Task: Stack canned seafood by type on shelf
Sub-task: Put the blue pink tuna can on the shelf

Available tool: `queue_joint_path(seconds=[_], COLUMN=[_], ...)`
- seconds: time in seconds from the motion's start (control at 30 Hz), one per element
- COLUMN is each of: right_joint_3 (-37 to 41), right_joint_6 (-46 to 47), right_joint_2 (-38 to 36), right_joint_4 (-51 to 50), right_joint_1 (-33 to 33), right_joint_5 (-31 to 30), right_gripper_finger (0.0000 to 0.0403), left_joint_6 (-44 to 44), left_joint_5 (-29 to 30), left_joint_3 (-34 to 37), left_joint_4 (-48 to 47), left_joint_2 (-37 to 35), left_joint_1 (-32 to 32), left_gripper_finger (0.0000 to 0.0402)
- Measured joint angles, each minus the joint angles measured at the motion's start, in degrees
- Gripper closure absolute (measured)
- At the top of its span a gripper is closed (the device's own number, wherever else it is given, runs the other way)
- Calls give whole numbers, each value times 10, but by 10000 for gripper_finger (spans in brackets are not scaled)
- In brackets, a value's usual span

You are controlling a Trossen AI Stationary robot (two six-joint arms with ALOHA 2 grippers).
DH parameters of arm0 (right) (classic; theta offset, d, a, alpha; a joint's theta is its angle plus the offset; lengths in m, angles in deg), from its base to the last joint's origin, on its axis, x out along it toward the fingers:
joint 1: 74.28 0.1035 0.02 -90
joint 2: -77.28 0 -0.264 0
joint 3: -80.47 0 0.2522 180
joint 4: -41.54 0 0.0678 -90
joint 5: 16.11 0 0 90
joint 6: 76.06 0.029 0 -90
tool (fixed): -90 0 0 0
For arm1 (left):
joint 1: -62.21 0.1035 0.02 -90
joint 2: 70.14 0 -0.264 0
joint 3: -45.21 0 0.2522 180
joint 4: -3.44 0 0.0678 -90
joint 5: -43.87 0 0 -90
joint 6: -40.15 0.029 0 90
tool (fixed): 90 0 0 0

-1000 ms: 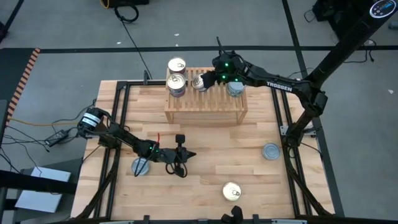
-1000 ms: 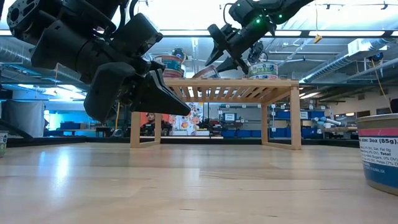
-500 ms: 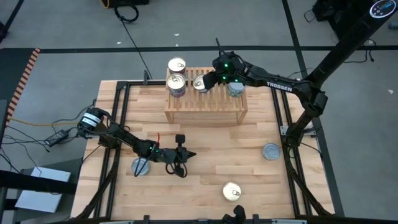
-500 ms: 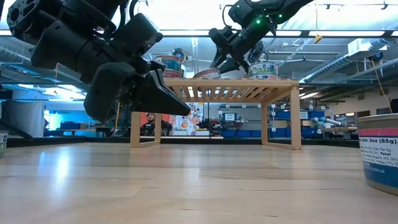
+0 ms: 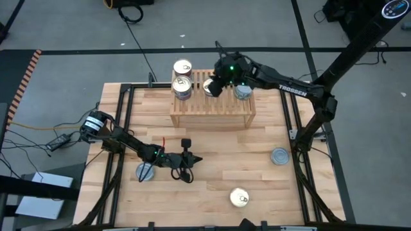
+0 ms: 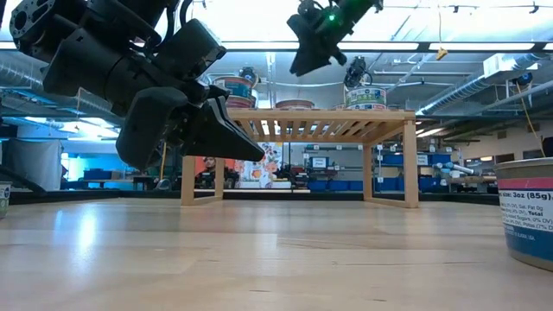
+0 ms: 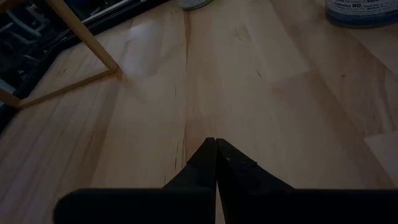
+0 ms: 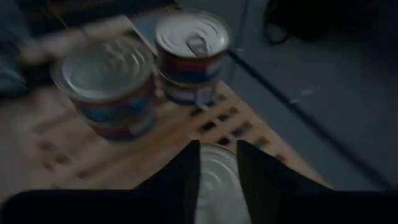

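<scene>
Right gripper [image 5: 215, 85] is raised above shelf [image 5: 212, 114], jaws parted, empty; tin [image 6: 295, 104] beneath should be cleared straight upward.

Even, bright light falls on the table [image 5: 212, 154] from overhead, with soft short shadows. Seen from table height, ceiling lights glare white and sheen streaks the planks. Both wrist pictures are dim (the right one smeared with blur, its tins [image 8: 112, 87] soft).

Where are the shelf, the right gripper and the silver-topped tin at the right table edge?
shelf [image 5: 212, 112], high view, front slats.
right gripper [image 5: 214, 89], high view, between fingertips.
silver-topped tin [image 5: 279, 156], high view, lid centre.
</scene>
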Motion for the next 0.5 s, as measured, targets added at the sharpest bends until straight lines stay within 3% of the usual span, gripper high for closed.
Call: queue_joint_path(seconds=[0.1,0.2,0.5], right_joint_3=[0,-1,-2], right_joint_6=[-47,-66,-59], right_joint_2=[1,10,65], right_joint_4=[-24,-47,-73], right_joint_1=[13,15,11], right_joint_5=[-48,-46,9], right_gripper_finger=[339,390,396], left_joint_6=[0,0,-1], left_joint_5=[0,0,-5], left_joint_3=[0,0,0], left_joint_4=[0,0,2], left_joint_2=[0,0,0], left_joint_1=[0,0,0], left_gripper_finger=[394,394,394])
